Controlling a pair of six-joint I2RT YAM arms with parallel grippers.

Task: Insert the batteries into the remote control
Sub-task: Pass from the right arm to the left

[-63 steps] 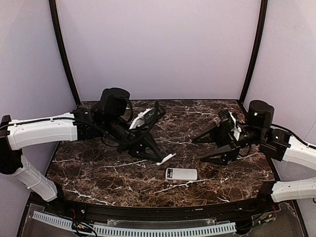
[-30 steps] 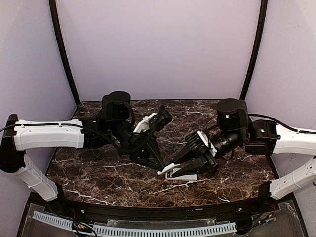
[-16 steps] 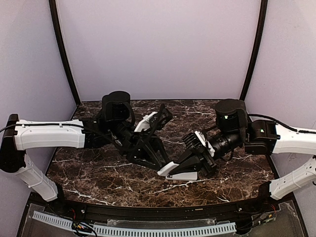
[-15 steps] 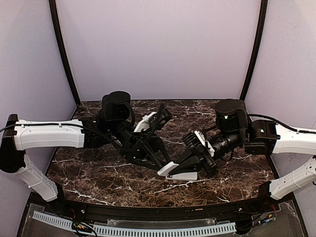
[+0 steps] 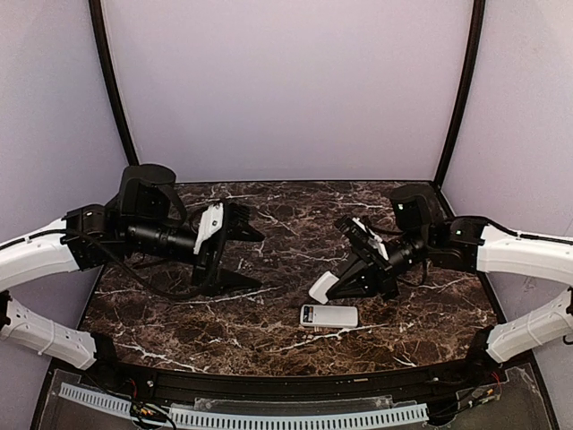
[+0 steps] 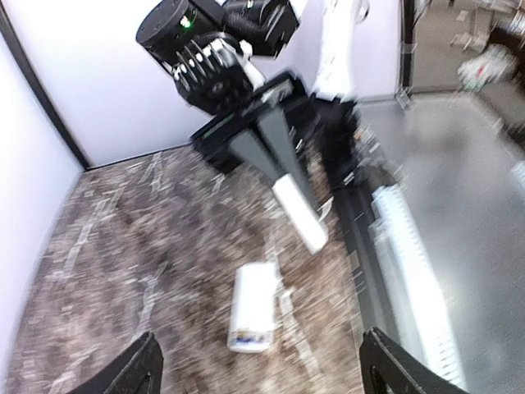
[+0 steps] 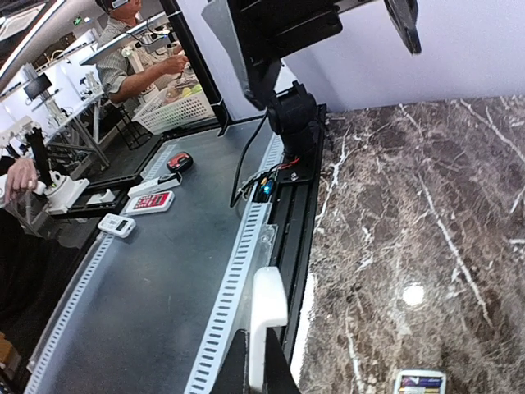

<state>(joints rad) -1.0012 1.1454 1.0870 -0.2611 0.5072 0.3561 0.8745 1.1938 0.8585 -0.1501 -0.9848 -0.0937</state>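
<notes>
The remote control (image 5: 329,315) lies flat on the marble table (image 5: 179,313) near the front, open battery end to the left; it also shows as the remote control (image 6: 254,305) and at the bottom edge as the remote control (image 7: 420,382). My right gripper (image 5: 337,285) is shut on a small white cover piece (image 5: 320,287), held just above and left of the remote. In the right wrist view the cover piece (image 7: 267,312) sticks up from between the shut jaws. My left gripper (image 5: 243,256) hangs open and empty at the table's left, its fingertips (image 6: 146,361) wide apart. The batteries show in the remote's open compartment.
A white slotted cable duct (image 5: 242,417) runs along the table's front edge, seen too as the cable duct (image 7: 225,304). Black frame posts (image 5: 112,98) stand at the back corners. Beyond the table, a grey bench (image 7: 123,328) carries other remotes (image 7: 150,201).
My left gripper has opened, let go of the white cover piece and drawn back to the left. My right gripper has shut on that piece and lifted it slightly back and right.
</notes>
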